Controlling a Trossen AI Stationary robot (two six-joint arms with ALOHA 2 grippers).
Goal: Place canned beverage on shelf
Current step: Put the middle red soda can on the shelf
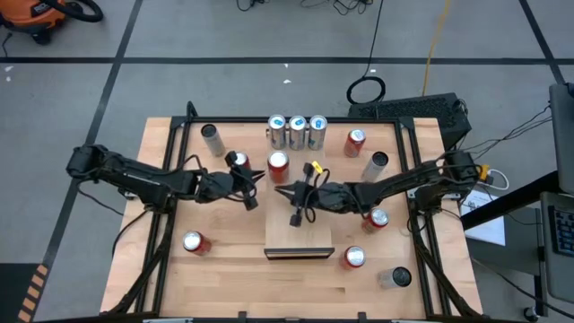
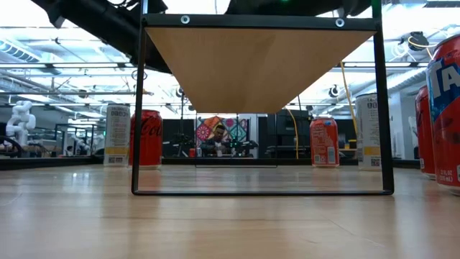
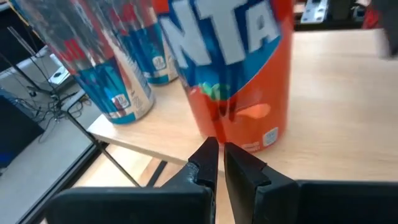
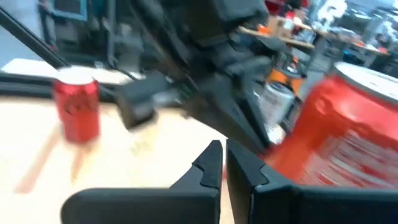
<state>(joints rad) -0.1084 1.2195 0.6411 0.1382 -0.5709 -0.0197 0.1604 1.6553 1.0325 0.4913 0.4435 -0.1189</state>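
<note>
The shelf [image 1: 299, 235], a pale wood panel on a thin black frame, stands at the table's near middle; the low view sees its underside [image 2: 259, 65]. An orange can [image 3: 236, 74] stands upright on the shelf, toward its far end. My left gripper [image 3: 217, 149] is shut, with its tips right at this can's lower wall, on the can's left [image 1: 256, 181]. My right gripper [image 4: 222, 152] is shut on nothing and points toward the left arm [image 1: 289, 192]. A red can [image 4: 348, 137] stands close beside it. My left gripper's shut fingertips [image 3: 208, 152] stand against the orange can's lower wall [image 3: 239, 134], coming slanting down from the table's left. I cannot tell whether they touch it. The can stands upright on the shelf.
Three blue-and-silver cans [image 1: 297, 131] stand in a row at the far middle. Loose cans are scattered around: red ones [image 1: 355, 141], [image 1: 194, 242], [image 1: 377, 218], [image 1: 354, 257], and silver ones [image 1: 213, 139], [image 1: 377, 164], [image 1: 395, 278]. The two arms nearly meet above the table's middle.
</note>
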